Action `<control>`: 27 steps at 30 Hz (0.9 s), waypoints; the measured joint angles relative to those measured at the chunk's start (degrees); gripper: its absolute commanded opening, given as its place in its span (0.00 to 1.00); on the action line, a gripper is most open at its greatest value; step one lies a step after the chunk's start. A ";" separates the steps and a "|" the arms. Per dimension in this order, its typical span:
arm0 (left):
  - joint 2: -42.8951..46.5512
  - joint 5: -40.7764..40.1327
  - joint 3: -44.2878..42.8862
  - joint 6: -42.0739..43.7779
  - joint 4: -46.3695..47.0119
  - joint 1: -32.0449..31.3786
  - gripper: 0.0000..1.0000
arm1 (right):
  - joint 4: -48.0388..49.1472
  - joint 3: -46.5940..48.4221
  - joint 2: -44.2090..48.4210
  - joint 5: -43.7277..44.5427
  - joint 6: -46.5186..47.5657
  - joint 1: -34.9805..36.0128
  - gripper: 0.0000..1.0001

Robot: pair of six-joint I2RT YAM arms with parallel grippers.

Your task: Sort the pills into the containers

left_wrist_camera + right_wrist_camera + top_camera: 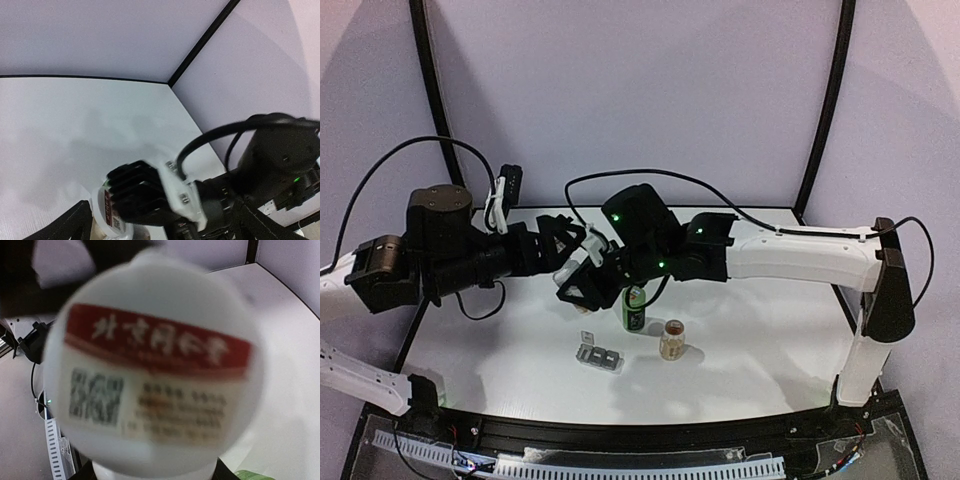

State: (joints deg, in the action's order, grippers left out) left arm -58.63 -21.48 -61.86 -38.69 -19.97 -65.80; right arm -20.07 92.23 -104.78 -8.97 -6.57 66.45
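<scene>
My right gripper (582,280) is shut on a white bottle (155,370) with a red label, held above the table; the bottle fills the right wrist view. My left gripper (563,246) is open right beside that bottle (107,214), with one black finger (67,225) to its left. The grey pill box (600,357), the containers, lies on the table in front of both grippers, with clear lids. No loose pills show.
A green bottle (635,308) stands just right of the right gripper. A small amber bottle (671,340) with a tan fill stands near the pill box. Black cables trail from both arms. A black frame post (200,45) rises at the table's far corner.
</scene>
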 measured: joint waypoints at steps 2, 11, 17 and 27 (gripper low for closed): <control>-0.15 0.63 -0.87 0.66 1.49 0.00 0.99 | -0.16 -0.02 -0.73 -0.09 -0.02 0.05 0.05; -1.93 1.09 -1.10 2.67 1.78 0.36 0.99 | 1.14 -1.43 -1.37 -0.22 -1.49 -0.13 0.04; -2.01 0.92 -1.10 2.78 1.62 0.29 0.99 | 2.24 -2.80 -0.78 -0.22 -1.66 -0.17 0.05; 6.85 -8.04 3.19 1.25 -3.89 0.00 0.99 | -1.72 -8.53 3.99 -0.89 -3.24 -0.10 0.06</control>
State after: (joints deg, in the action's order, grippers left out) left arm -51.79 -29.53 -58.67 -37.44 -23.86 -65.80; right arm -21.79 83.70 -100.79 -9.86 -9.80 66.35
